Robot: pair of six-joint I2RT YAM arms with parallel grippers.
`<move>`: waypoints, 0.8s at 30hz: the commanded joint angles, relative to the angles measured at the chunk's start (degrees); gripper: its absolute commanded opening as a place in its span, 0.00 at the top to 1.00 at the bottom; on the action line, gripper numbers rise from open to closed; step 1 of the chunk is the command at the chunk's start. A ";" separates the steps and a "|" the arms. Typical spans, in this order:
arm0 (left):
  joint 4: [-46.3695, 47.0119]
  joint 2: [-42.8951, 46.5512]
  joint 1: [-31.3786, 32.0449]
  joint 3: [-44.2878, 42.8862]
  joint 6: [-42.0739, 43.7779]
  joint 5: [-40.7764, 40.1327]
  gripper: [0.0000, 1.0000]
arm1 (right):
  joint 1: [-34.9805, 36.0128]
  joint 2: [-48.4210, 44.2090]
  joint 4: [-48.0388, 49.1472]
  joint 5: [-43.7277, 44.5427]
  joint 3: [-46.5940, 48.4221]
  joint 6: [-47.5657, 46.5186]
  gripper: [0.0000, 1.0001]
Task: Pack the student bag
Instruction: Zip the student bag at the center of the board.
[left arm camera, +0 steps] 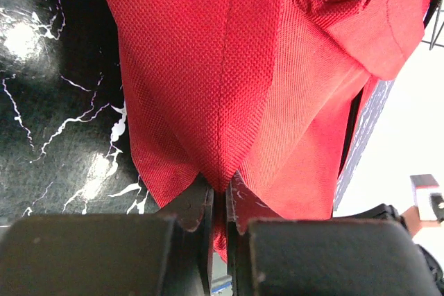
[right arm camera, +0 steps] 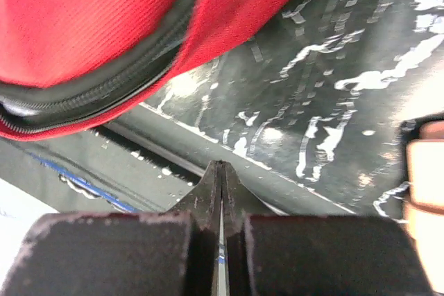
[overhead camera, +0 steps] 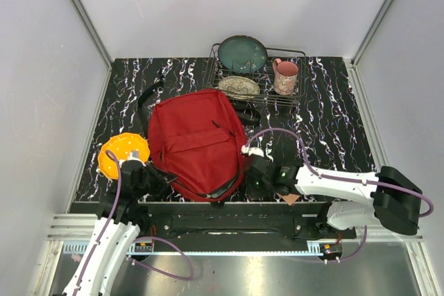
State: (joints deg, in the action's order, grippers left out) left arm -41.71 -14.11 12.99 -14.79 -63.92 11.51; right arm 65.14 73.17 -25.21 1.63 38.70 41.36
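Red soft fabric student bag (overhead camera: 196,142) lay lengthwise toward the arms. At its near-left corner, the left gripper (left arm camera: 220,195) pinched a fabric fold. Just right of its black zipper (right arm camera: 90,98), the right gripper (right arm camera: 220,171) sat pressed together and empty, seemingly nearer the opening.

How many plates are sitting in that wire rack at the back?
2. A dark teal plate stands rearmost in the rack; a pale patterned plate lies just in front of it. Others may be hidden.
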 commanded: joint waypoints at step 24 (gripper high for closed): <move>3.14 5.58 -0.25 1.25 0.37 10.29 0.03 | 3.74 13.57 11.85 -8.57 19.13 -7.96 0.60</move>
State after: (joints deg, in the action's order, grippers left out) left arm -37.30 -7.27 12.88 -12.49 -64.90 17.54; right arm 66.39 84.12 -16.45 -5.72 54.08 34.94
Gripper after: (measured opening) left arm 0.983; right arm 0.404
